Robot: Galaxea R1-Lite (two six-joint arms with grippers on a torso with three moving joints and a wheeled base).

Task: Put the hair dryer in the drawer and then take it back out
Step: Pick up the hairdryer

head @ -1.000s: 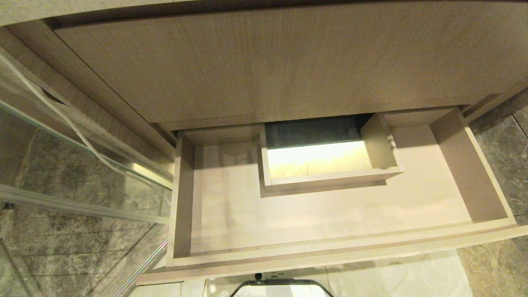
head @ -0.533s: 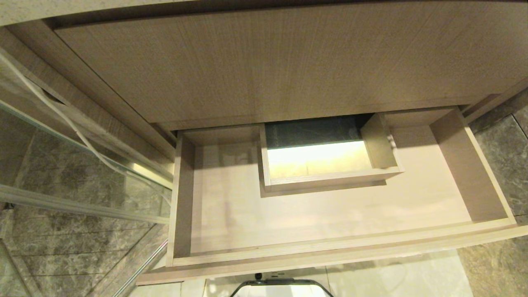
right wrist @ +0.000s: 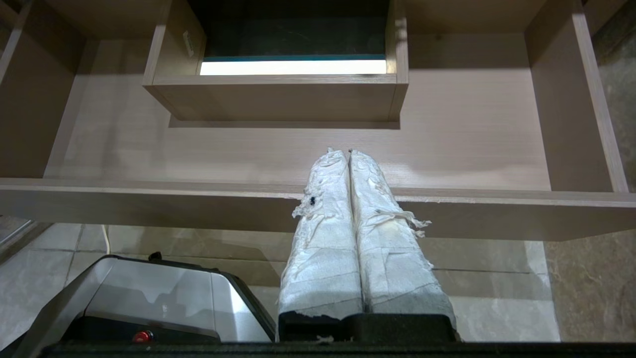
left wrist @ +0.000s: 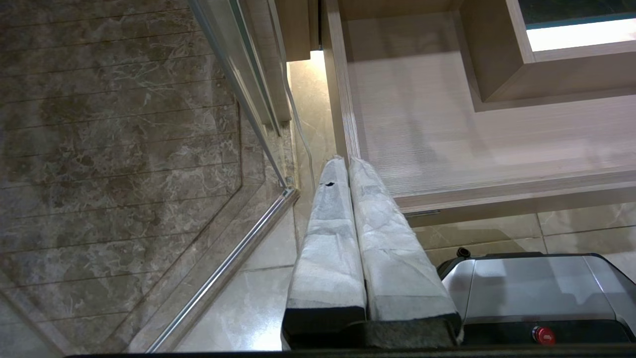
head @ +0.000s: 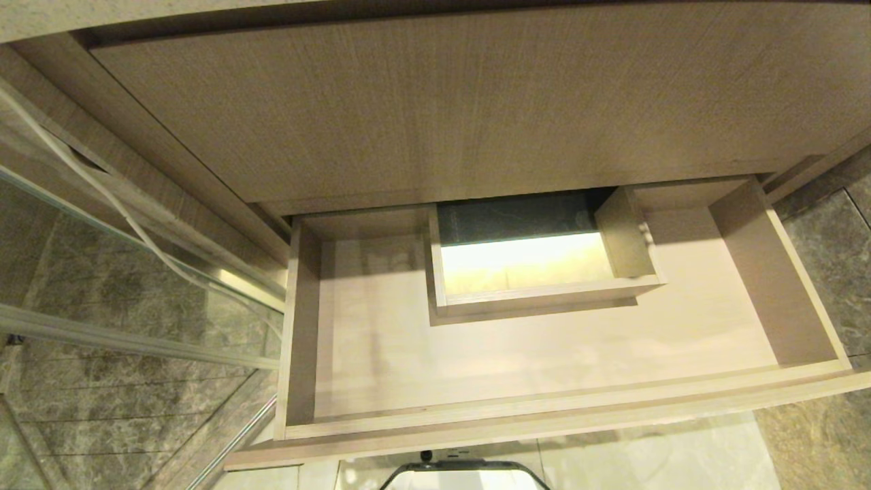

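Head view: the drawer (head: 544,354) stands pulled wide open below the wood panel (head: 442,109), its floor bare around the boxed cut-out (head: 537,272) at 12 o'clock; the dryer is nowhere in view, and neither arm shows. Glass door (head: 136,272) and white cord (head: 102,197) run off toward 9 o'clock, over marble floor (head: 830,272). Left wrist view: the left claw (left wrist: 342,161), cloth-wrapped tips pressed together and holding nothing, hangs by the drawer's left front corner, the robot's base (left wrist: 536,283) beneath. Right wrist view: the right claw (right wrist: 343,154), likewise pressed together and empty, points over the drawer's front rail toward the cut-out. With no dryer in the drawer or in either claw, it cannot be told whether the task is just starting or already finished. If starting, the step would be to find the dryer: spread a claw before reaching, grip the barrel rather than the loose cord, and set it on open floor at 3 or 9 o'clock of the cut-out.
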